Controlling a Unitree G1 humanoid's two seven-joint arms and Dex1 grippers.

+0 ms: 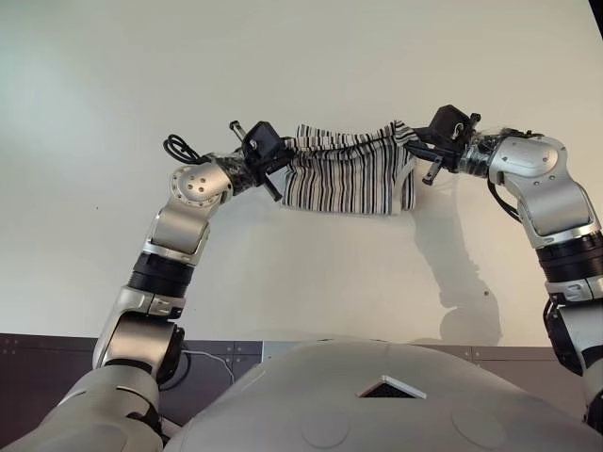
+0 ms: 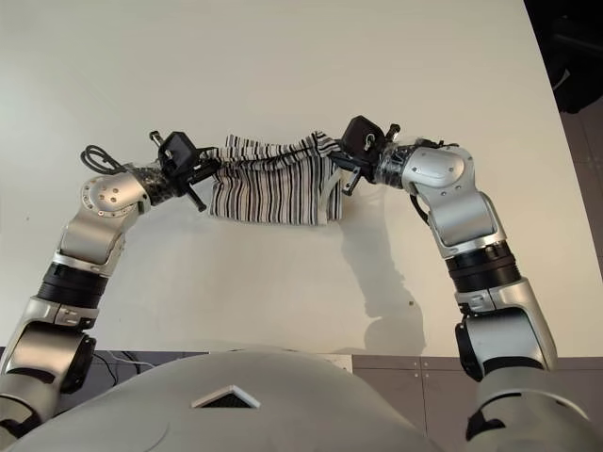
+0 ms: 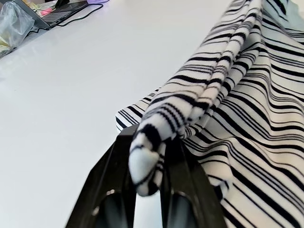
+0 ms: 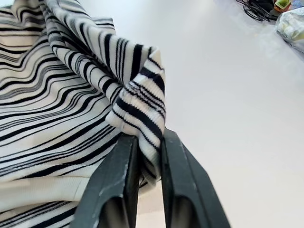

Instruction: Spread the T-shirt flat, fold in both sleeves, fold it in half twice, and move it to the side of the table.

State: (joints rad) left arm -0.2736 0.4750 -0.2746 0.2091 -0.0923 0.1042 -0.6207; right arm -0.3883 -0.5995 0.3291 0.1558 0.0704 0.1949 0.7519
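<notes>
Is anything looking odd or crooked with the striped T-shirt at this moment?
Nothing looks damaged. The T-shirt is not flat, though: the edge stretched between the left gripper and the right gripper, each shut on the cloth, is bunched into loose folds over the white table.

Place: a robotics lab or test room, by the look of it.
Item: my desk (image 1: 301, 56), broad, plain white.
Item: a laptop (image 3: 61, 14), black cord (image 3: 80, 8) and plastic bag (image 3: 13, 23) along one desk edge.
Item: a cable bundle (image 4: 256, 8) on the desk.
Item: dark floor tiles (image 1: 57, 350) at my 6 o'clock, with a white cable (image 1: 215, 365) lying on them.
</notes>
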